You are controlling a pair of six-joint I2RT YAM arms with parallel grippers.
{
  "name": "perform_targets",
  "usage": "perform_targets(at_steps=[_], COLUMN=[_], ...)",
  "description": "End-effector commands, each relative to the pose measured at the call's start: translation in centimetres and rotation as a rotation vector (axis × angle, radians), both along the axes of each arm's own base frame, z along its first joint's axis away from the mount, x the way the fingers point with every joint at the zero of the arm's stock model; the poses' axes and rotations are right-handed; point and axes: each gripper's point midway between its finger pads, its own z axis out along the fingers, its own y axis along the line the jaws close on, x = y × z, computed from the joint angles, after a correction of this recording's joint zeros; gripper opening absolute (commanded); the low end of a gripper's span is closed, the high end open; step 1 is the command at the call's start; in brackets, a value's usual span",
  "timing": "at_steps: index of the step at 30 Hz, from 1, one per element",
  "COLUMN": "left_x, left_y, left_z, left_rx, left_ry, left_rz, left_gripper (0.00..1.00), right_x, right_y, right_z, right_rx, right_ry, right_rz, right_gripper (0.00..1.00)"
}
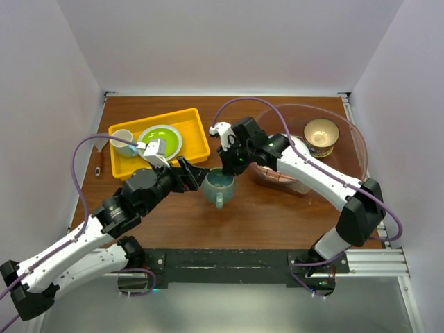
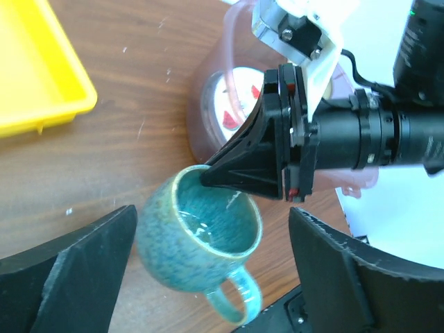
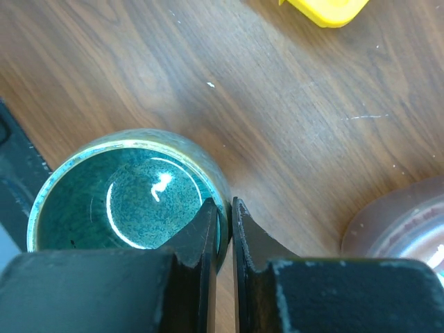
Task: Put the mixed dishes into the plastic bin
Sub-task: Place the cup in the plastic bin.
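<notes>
White walls close in a brown wooden counter (image 1: 277,215), and the grey-green mug (image 1: 219,186) is held up above its middle, a little toward the near edge. The right claw (image 3: 223,211) is pinched on the mug's rim, one finger inside the bowl and one outside, opposite the handle. That thin-wall grip leaves the handle free and suits a straight lift. The left claw (image 2: 213,210) is spread wide with the mug between its fingers, gripping nothing. It looks like a handover.

This arrangement makes sense because the plastic bin (image 1: 362,149) sits at the far right corner, on the right arm's side. The bin already holds a tan bowl (image 1: 320,135) and a white plate with red marks (image 2: 232,104). A yellow tray (image 1: 191,139) toward the far left corner carries a green plate (image 1: 161,141), not yet binned.
</notes>
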Motion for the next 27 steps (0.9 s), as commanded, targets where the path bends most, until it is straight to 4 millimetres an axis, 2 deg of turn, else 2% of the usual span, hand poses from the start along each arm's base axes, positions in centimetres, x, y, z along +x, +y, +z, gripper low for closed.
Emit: perform_targets(at_steps=[1,12,20,27], left_x=[-0.3,-0.4,-0.1,0.2], left_y=[0.1,3.1,5.4,7.0], left_z=[3.7,7.9,9.0,8.9], left_rx=[0.033,0.177,0.281,0.342], left_ry=[-0.166,-0.326,-0.378,-0.395], left_rz=[-0.063,-0.022,0.043,0.1], left_gripper=[0.99,1.0,1.0,1.0], right_x=[-0.6,-0.8,-0.3,0.2], right_y=[1.1,-1.0,-3.2,-5.7], right_z=[5.4,7.8,9.7,11.6], right_rx=[0.183,0.237,0.263,0.282], right_ry=[-0.055,-0.083,-0.122,-0.175], right_rz=[0.069,0.125,0.116,0.093], right_gripper=[0.0,0.0,0.0,0.0])
